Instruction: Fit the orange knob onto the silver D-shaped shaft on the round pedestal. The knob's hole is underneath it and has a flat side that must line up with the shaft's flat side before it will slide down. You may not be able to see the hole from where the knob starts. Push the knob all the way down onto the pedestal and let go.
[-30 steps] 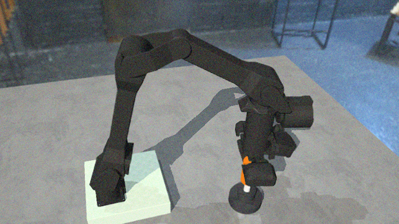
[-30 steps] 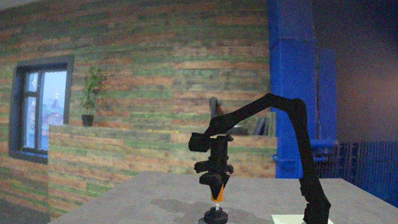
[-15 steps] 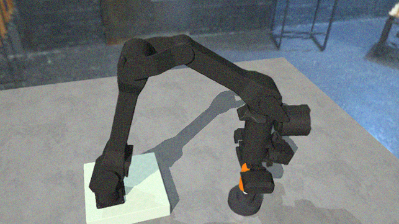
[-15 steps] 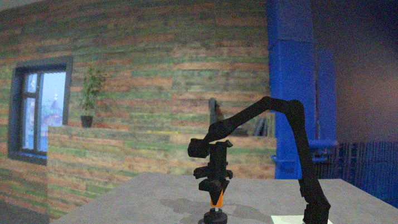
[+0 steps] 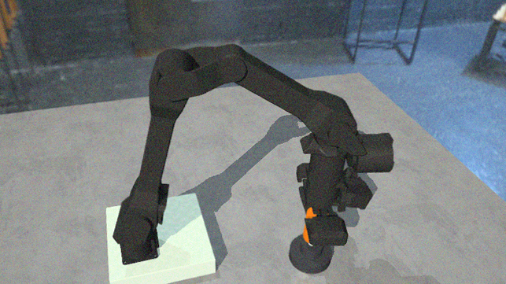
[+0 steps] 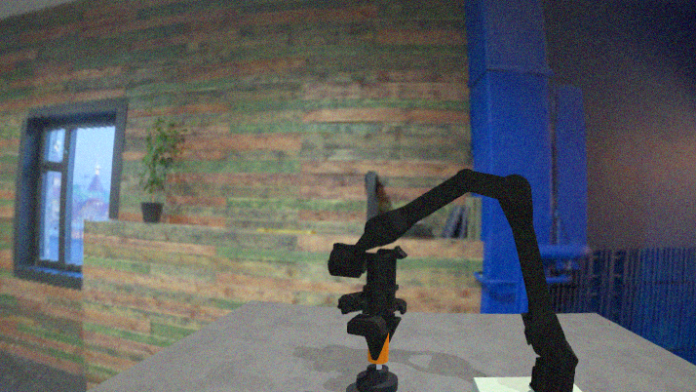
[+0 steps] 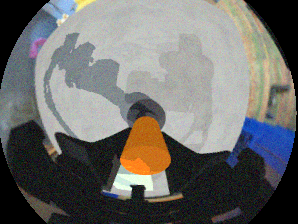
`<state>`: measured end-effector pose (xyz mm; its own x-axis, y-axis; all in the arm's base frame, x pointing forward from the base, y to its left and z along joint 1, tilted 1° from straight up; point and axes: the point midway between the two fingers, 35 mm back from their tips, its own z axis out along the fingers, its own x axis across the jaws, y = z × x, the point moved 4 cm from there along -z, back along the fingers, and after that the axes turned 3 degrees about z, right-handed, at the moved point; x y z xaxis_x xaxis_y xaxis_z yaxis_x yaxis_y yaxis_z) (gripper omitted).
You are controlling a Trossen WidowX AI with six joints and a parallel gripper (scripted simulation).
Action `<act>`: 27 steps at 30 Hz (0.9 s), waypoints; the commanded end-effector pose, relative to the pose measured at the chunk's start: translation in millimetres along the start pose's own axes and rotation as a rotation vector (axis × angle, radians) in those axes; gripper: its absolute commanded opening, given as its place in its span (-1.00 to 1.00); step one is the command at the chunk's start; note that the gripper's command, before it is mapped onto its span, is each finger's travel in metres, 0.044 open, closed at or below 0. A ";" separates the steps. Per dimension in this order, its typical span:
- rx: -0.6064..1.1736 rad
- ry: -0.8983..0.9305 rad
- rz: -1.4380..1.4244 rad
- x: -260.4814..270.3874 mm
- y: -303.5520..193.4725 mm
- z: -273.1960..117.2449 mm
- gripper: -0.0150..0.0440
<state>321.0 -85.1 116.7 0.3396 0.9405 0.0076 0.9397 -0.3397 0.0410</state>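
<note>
The orange knob [image 5: 306,234] [image 6: 383,353] [image 7: 146,152] is upright, held between the fingers. My gripper [image 5: 315,228] [image 6: 382,345] [image 7: 145,132] is shut on it, pointing down over the round dark pedestal [image 5: 309,261] [image 6: 371,385] [image 7: 159,113]. A short bit of the pale shaft [image 5: 310,244] [image 6: 378,366] shows between the knob's lower edge and the pedestal; the knob is not down on the pedestal. Whether the shaft's tip is inside the hole cannot be told. The hole and both flat sides are hidden. In the wrist view the knob covers the shaft.
The arm's base stands on a pale square block [image 5: 186,236] [image 6: 499,384], to the left of the pedestal in the top view and to its right in the exterior view. The grey table [image 5: 250,220] [image 6: 273,336] bears the arm's shadows.
</note>
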 end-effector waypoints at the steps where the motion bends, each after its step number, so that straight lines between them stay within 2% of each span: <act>1: -0.002 0.004 0.003 0.0 -0.2 -1.1 -0.49; 7: -0.002 0.004 -0.006 -0.7 -0.1 -5.1 -0.49; 14: -0.003 0.004 -0.206 -0.2 1.9 -4.9 -0.49; 27: -0.003 0.004 -0.206 -0.5 0.5 0.2 -0.49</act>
<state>320.1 -85.8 117.5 0.1449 0.9895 0.0002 0.9887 -0.1448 0.0386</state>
